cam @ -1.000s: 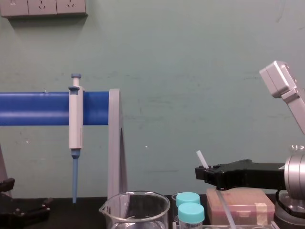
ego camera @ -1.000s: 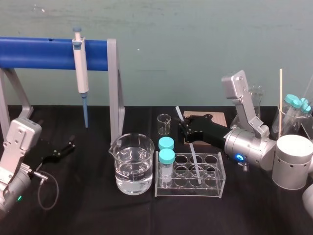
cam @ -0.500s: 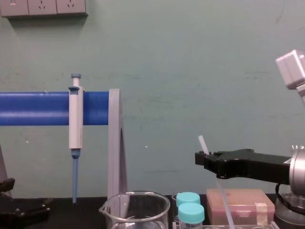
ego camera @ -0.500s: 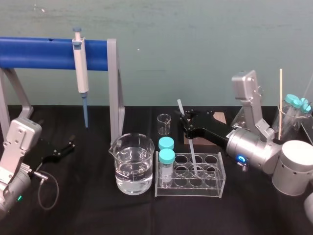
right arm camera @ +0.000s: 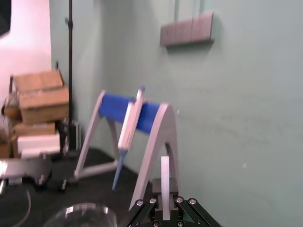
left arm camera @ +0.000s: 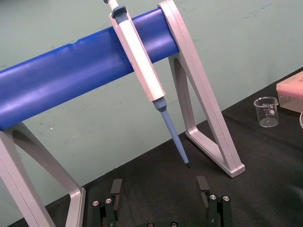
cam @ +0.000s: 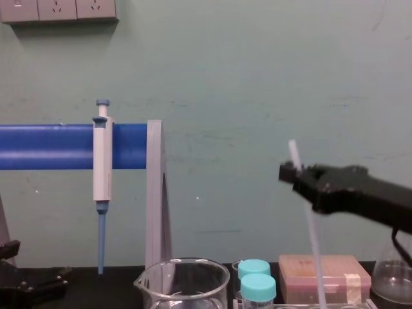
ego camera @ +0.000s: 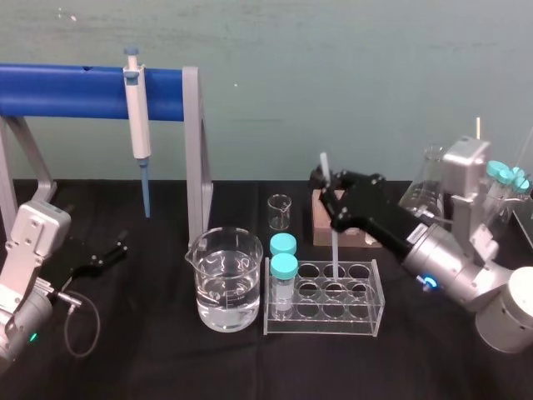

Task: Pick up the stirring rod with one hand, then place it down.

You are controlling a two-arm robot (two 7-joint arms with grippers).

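Observation:
The stirring rod (ego camera: 332,237) is a thin translucent-white stick, almost upright, its lower end over the back row of the clear tube rack (ego camera: 366,321). My right gripper (ego camera: 331,197) is shut on its upper part, with a short tip showing above the black jaws. The chest view has the rod (cam: 313,238) running down from the right gripper (cam: 297,172) to the frame's bottom edge. In the right wrist view the rod (right arm camera: 164,182) stands pinched in the right gripper (right arm camera: 164,207). My left gripper (left arm camera: 158,194) rests open at the table's left (ego camera: 115,248).
A beaker of water (ego camera: 223,279) stands left of the rack, two teal-capped tubes (ego camera: 283,265) in the rack's left end. A small beaker (ego camera: 280,212) and a brown box (ego camera: 321,221) sit behind. A pipette (ego camera: 137,125) hangs on the blue stand (ego camera: 75,90). Glassware (ego camera: 500,187) stands far right.
My right gripper has risen and swung rightward with the rod, which has gone from slanted to nearly upright and lifted higher over the rack. The left arm has not moved.

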